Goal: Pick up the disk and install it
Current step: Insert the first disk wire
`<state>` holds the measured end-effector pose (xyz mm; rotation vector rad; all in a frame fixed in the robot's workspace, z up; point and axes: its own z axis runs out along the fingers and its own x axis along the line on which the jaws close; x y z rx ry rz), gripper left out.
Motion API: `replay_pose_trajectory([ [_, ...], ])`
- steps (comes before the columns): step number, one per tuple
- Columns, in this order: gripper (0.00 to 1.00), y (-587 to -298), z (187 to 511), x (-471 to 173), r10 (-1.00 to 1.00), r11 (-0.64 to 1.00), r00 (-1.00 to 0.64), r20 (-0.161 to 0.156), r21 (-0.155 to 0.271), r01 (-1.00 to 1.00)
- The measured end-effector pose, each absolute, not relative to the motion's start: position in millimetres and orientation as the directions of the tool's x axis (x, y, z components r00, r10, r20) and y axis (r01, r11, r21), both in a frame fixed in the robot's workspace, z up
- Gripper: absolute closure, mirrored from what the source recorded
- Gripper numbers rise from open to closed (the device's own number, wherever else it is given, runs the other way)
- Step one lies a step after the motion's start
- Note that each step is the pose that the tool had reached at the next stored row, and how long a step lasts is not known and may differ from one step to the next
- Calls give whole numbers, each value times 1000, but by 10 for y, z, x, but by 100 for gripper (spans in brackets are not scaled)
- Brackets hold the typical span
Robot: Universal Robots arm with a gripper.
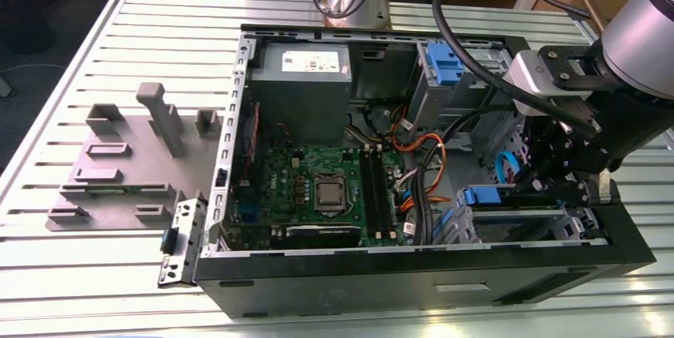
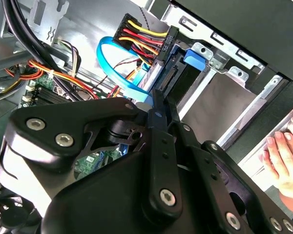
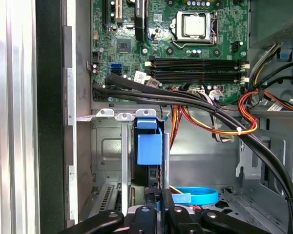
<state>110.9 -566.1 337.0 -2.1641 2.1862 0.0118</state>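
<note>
An open computer case (image 1: 421, 275) lies on a slatted metal table (image 1: 158, 22). The gripper (image 1: 563, 188), at the exterior view's right, has its closed fingers at the end of the disk (image 3: 149, 148) seated edge-on in the drive bay (image 3: 107, 146).

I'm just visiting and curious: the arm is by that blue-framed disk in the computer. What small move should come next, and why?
Probably a short, gentle push along the slot. In the first wrist view the disk sits in the metal bay, blue tab at its mouth, with the gripper close behind it.
</note>
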Motion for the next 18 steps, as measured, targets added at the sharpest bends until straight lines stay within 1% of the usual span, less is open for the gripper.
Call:
replay_pose_trajectory([
  [6,84,-5661,3372,1109,-998,11,-9,-56,-41,-999],
  [11,84,-5661,3367,1105,-998,12,-9,-67,-43,-999],
  [18,84,-5669,3365,1104,-998,12,-9,-68,-44,-999],
])
